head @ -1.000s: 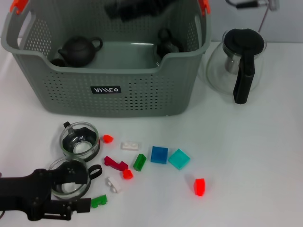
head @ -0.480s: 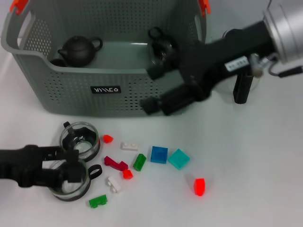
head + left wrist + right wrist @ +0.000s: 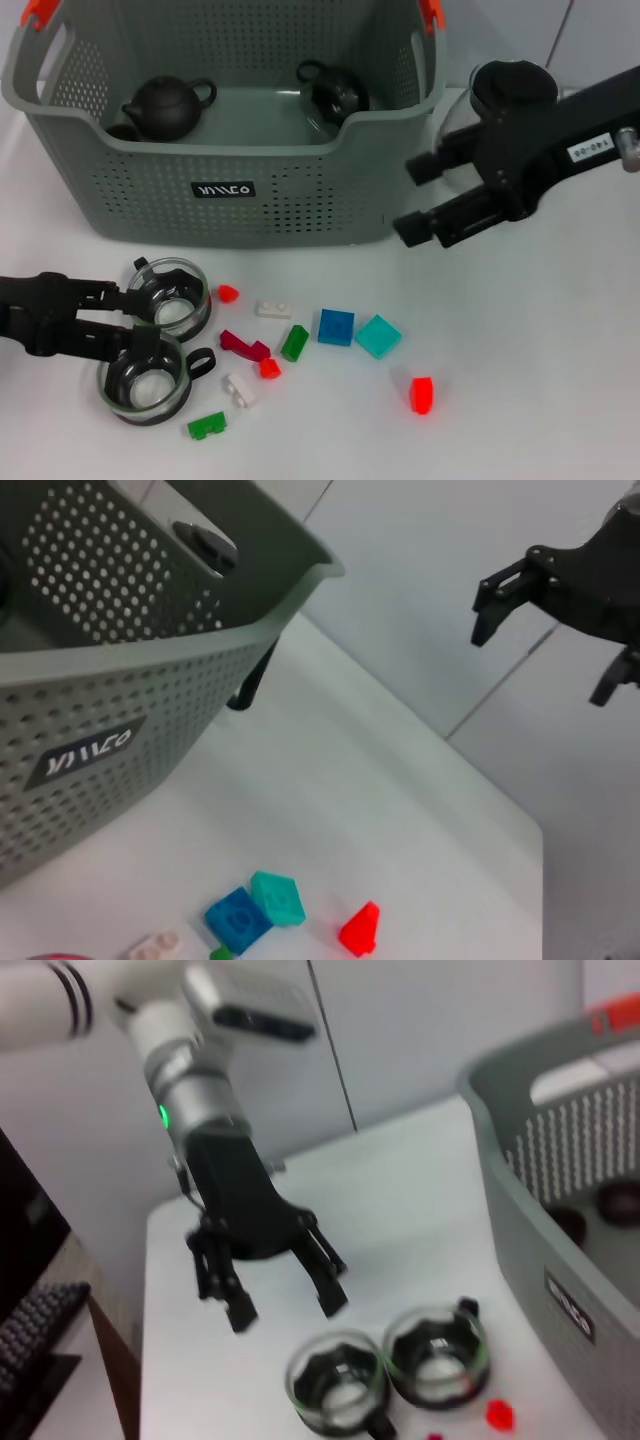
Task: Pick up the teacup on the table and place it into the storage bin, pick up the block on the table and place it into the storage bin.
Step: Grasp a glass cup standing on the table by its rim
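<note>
Your left claw [image 3: 135, 318] sits low over the desk [image 3: 540, 380] with its fingers spread and nothing between them. One finger lies by the far glass teacup [image 3: 170, 297], the other hovers above the near glass teacup [image 3: 146, 377]. Both cups stand on the desk in front of the storage bin [image 3: 230, 180].

Your right claw [image 3: 425, 198] hovers open and empty beside the bin's right end, in front of the glass pot [image 3: 500, 120], well apart from the cups. A dark teacup [image 3: 335, 95] and a dark teapot [image 3: 165, 105] lie inside the bin.

Blocks are scattered on the desk right of the cups, among them a blue block [image 3: 336, 327], a teal block [image 3: 379, 336] and a red block [image 3: 421, 394].

The bin's black label [image 3: 223, 189] carries white lettering you cannot read. A small white tag [image 3: 585, 149] on the right arm is also illegible.
</note>
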Motion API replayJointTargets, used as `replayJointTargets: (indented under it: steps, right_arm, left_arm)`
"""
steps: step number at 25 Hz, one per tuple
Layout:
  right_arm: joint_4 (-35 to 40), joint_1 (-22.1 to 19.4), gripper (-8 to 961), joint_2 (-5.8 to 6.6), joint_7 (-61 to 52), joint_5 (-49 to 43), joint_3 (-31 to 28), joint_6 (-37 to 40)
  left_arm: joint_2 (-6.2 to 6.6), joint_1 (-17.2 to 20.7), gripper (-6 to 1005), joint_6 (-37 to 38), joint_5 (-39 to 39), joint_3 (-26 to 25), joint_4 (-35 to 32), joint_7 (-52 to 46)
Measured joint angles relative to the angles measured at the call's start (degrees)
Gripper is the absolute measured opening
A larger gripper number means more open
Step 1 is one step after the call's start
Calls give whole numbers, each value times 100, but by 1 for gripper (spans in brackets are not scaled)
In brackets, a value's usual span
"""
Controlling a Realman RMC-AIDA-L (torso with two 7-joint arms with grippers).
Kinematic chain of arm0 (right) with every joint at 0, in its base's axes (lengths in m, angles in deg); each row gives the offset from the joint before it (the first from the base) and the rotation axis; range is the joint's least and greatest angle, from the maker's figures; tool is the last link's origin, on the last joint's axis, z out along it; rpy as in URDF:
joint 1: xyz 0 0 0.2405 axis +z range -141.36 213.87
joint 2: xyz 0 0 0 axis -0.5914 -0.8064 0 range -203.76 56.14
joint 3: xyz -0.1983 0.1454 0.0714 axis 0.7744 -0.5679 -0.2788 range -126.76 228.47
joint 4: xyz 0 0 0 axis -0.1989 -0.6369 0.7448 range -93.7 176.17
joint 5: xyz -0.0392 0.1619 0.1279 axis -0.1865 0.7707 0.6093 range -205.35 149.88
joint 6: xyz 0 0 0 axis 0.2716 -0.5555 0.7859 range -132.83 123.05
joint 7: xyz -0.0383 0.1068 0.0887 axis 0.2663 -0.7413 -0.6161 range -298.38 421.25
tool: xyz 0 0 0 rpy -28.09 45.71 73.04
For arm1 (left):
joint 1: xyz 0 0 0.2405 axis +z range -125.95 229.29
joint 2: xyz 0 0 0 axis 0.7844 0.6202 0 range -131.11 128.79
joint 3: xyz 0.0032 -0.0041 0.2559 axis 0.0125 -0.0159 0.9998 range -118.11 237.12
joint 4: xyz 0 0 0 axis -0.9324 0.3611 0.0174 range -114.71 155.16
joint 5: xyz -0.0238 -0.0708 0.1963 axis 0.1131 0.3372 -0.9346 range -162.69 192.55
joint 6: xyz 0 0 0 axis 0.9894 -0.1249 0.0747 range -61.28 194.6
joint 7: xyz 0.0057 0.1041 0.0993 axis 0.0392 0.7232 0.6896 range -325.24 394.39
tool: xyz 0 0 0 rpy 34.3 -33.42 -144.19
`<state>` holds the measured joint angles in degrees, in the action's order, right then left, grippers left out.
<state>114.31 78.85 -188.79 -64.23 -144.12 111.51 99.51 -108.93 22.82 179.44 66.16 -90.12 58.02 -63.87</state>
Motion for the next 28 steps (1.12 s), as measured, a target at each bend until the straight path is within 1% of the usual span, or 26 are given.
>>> replayJointTargets:
  steps: [1, 3, 6, 9, 10, 12, 17, 22, 26, 28]
  right_arm:
    - [0, 0, 896, 0, 0, 0, 0, 0]
    - [-80, 15, 897, 39, 4, -64, -45, 6]
    - [-143, 35, 897, 55, 11, -69, -124, 27]
    - [-145, 45, 896, 53, 13, -70, -130, 31]
    - [-146, 49, 896, 48, 14, -72, -124, 32]
    - [-172, 75, 896, 32, 14, -76, -106, 34]
    - [-280, 131, 897, -52, 12, -68, -140, -93]
    - [-504, 265, 896, -143, -14, -58, -140, -217]
    - [-608, 333, 896, -195, -26, -55, -142, -318]
    - [-611, 339, 897, -211, 2, -52, -142, -383]
  left_arm:
    - [-10, -9, 878, 13, -8, -1, 19, -6]
    - [-41, -18, 877, 13, -17, 0, 36, 11]
    - [-53, -36, 875, -31, -54, 3, 50, 17]
    - [-36, -54, 875, -88, -108, 6, 124, -109]
    - [-1, -99, 875, -136, -172, 9, 241, -338]
    - [15, -135, 875, -154, -244, 12, 309, -510]
    - [51, -459, 875, -192, -845, 20, 775, -1720]
    - [65, -739, 875, -305, -1253, 75, 1117, -2427]
    - [74, -964, 875, -388, -1644, 380, 1358, -2984]
    - [37, -1063, 875, -463, -1841, 541, 1498, -3266]
